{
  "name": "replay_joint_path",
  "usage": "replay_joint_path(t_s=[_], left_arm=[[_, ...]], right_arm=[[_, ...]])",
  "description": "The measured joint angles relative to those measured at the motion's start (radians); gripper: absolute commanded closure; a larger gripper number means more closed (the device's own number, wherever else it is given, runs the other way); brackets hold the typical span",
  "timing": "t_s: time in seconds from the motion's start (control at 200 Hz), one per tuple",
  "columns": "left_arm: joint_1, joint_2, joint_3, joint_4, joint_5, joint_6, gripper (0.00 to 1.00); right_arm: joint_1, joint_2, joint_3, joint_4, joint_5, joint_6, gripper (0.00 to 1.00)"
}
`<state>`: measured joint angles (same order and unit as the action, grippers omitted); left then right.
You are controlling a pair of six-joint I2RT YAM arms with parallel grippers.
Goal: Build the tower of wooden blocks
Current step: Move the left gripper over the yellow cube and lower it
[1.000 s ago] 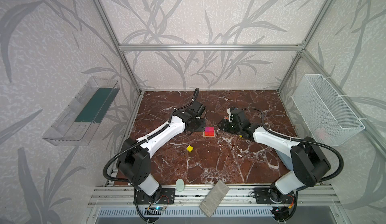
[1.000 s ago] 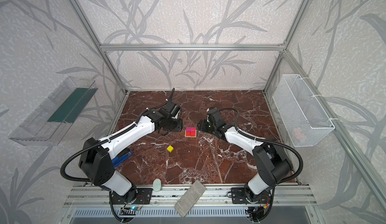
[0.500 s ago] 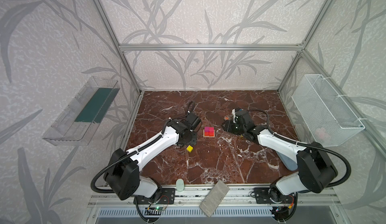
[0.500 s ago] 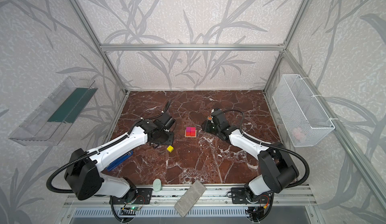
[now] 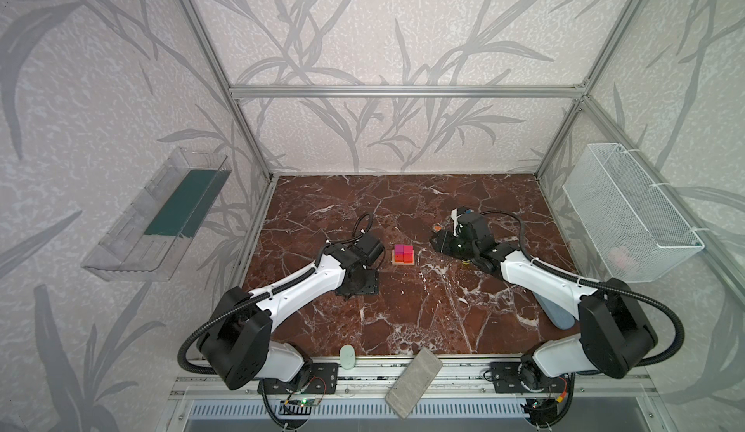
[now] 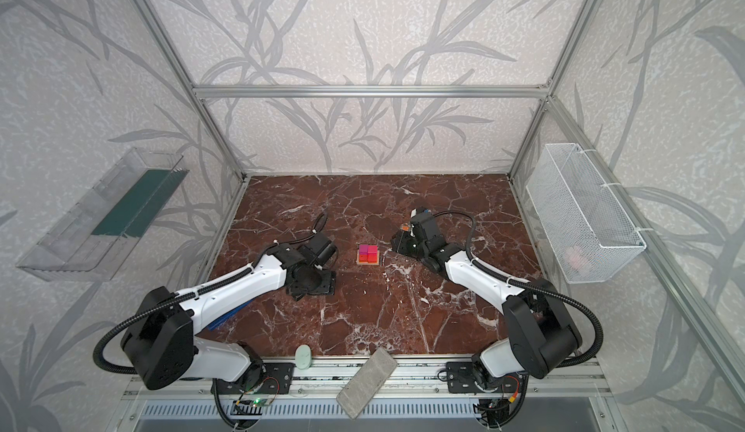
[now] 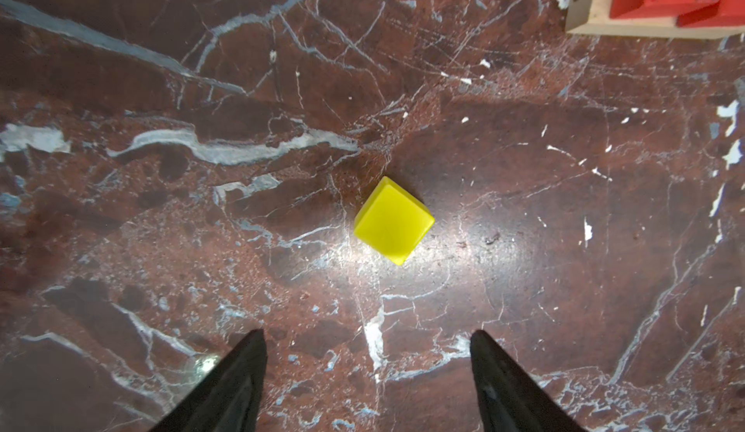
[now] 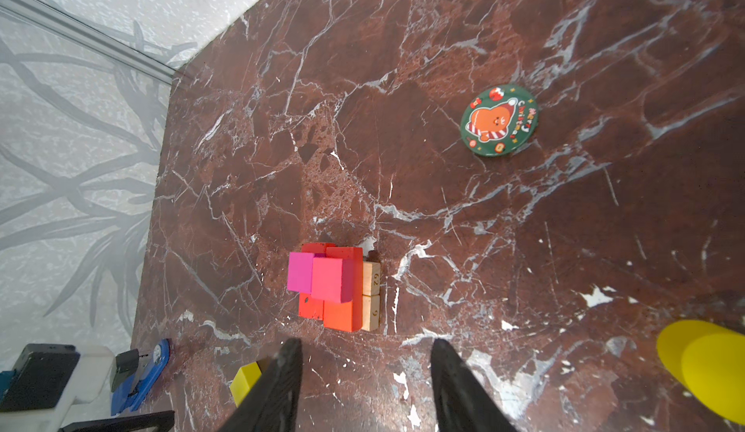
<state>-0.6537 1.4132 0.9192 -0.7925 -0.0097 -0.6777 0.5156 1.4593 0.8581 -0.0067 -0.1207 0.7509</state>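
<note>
Left jaws spread, yellow cube (image 7: 394,221) well apart from tower (image 7: 645,6).

We see a grey stone brick (image 5: 414,383) lying aslant across the front edge of the marble surface (image 5: 403,317), a pale green oval thing (image 5: 346,356) left of it on the same edge, and a blue stapler (image 8: 141,377) near the left edge. A round green Christmas badge (image 8: 499,120) lies flat, right of the middle. On the walls we find a clear bin (image 5: 121,256) at left and a white wire basket (image 5: 604,192) at right, with something pale pink (image 5: 621,254) in it.
</note>
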Motion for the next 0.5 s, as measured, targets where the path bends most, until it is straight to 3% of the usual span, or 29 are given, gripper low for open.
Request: replay_joint_path(t_s=[0.5], left_arm=[[-0.001, 0.027, -0.058, 0.172, 0.039, -0.167, 0.23]], right_arm=[[-0.019, 0.000, -0.021, 0.000, 0.003, 0.000, 0.47]])
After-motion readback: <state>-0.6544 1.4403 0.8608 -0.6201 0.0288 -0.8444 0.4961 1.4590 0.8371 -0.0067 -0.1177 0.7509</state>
